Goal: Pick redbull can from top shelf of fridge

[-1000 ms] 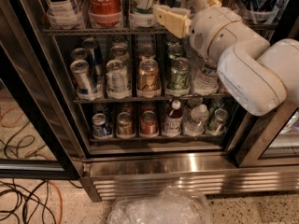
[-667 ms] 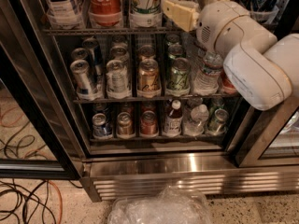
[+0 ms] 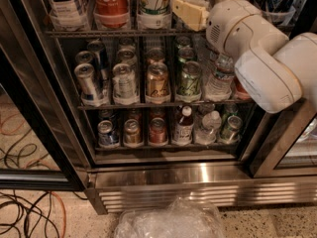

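Your hand (image 3: 190, 11), width I cannot tell, sits beside a white-and-green bottle (image 3: 153, 4) on the top shelf (image 3: 99, 32); advancing could topple it.

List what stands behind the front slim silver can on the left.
Behind the front can, two more slim cans show; anything deeper is covered. The gripper is up at the bottle rack.

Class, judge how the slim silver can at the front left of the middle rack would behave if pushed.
The slim silver can is tall and narrow, so it would probably tip easily. Its smooth metal likely slips. The gripper is up at the top shelf, away from it.
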{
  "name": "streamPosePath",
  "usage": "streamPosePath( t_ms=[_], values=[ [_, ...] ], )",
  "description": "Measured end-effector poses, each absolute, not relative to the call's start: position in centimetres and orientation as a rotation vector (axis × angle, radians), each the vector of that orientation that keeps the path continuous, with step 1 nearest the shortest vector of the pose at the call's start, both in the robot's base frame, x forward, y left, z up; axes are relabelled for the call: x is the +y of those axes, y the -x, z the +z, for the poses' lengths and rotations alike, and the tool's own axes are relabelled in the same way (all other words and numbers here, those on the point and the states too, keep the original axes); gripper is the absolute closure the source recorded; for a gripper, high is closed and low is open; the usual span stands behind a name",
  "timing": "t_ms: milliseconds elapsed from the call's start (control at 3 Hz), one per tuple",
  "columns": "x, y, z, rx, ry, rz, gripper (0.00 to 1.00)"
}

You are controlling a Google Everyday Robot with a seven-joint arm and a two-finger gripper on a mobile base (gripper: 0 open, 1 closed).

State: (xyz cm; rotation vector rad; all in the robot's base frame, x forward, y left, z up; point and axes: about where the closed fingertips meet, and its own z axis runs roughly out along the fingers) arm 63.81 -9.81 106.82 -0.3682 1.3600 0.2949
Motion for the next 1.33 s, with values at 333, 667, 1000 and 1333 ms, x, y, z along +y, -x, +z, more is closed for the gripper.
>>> streamPosePath(
  t_ms=[333,667,1000,1333],
  values=[
    [-9.37,-64.14,106.09,1.375,0.368,0.291,0.25],
    [-8.66,-64.19,105.41,1.384,0.374,0.293,0.25],
    [-8.65,-64.19,105.41,1.384,0.374,0.293,0.44],
    [-8.65,-64.19,105.41,1.384,0.374,0.293,0.67]
  ],
)
